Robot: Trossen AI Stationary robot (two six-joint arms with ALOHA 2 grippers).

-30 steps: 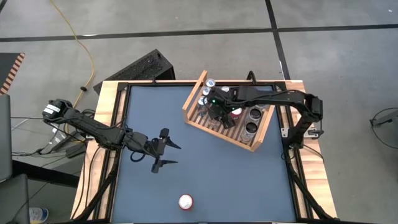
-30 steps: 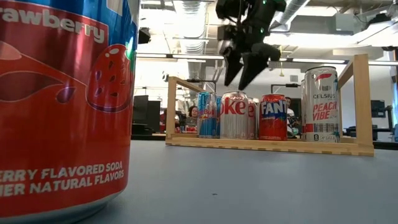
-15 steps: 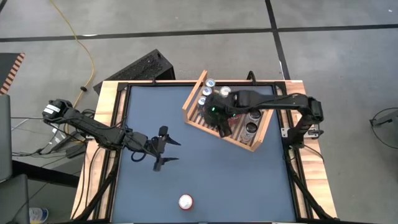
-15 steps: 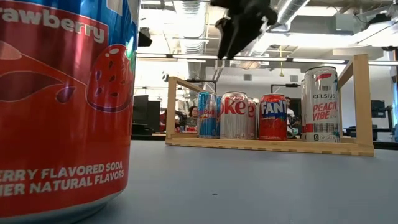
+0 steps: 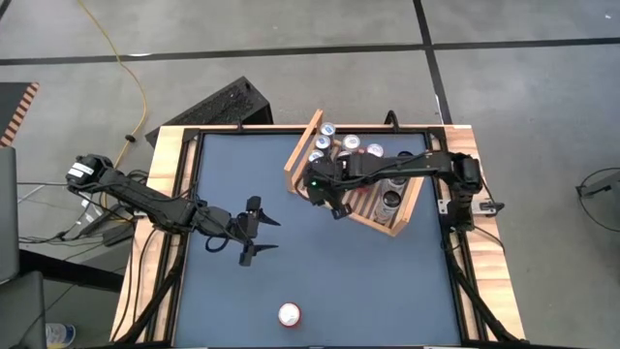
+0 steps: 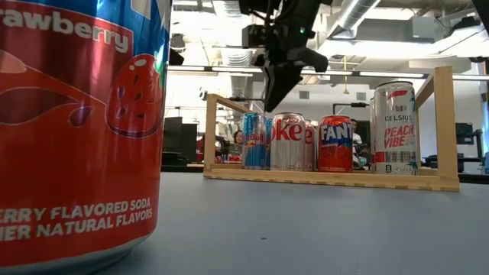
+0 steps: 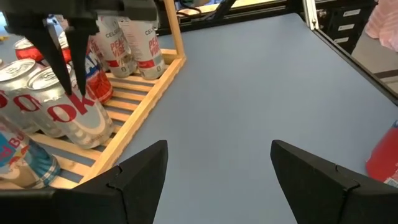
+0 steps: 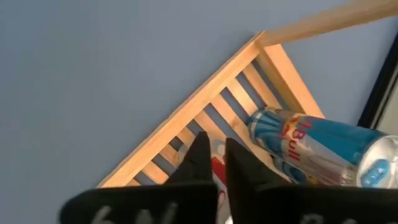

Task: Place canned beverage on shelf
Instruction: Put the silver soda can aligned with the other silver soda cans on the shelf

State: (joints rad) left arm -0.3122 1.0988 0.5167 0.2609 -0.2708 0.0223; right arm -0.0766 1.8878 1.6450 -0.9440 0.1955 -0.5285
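Note:
The shelf (image 5: 387, 219), a light wooden rack, stands at the table's far right with several cans (image 6: 296, 141) upright on its slats. My right gripper (image 5: 334, 206) hovers shut above the shelf's near-left edge (image 8: 186, 118), with nothing between its fingers (image 6: 273, 88). A red strawberry soda can (image 5: 289, 313) stands upright on its base near the table's front edge, close to the low camera (image 6: 76, 130). My left gripper (image 5: 254, 233) waits open over the table's left half, clear of the can (image 7: 384, 158) and the shelf (image 7: 146, 102).
A black frame (image 5: 165, 223) borders the blue table top. A black box (image 5: 218, 107) lies on the floor beyond the far-left corner. Open blue surface (image 5: 358, 281) lies between the shelf and the strawberry can.
My right gripper has moved from above the cans in the shelf's middle toward the shelf's near-left edge, and its fingers have shut on nothing. The cans in the shelf stand as before.

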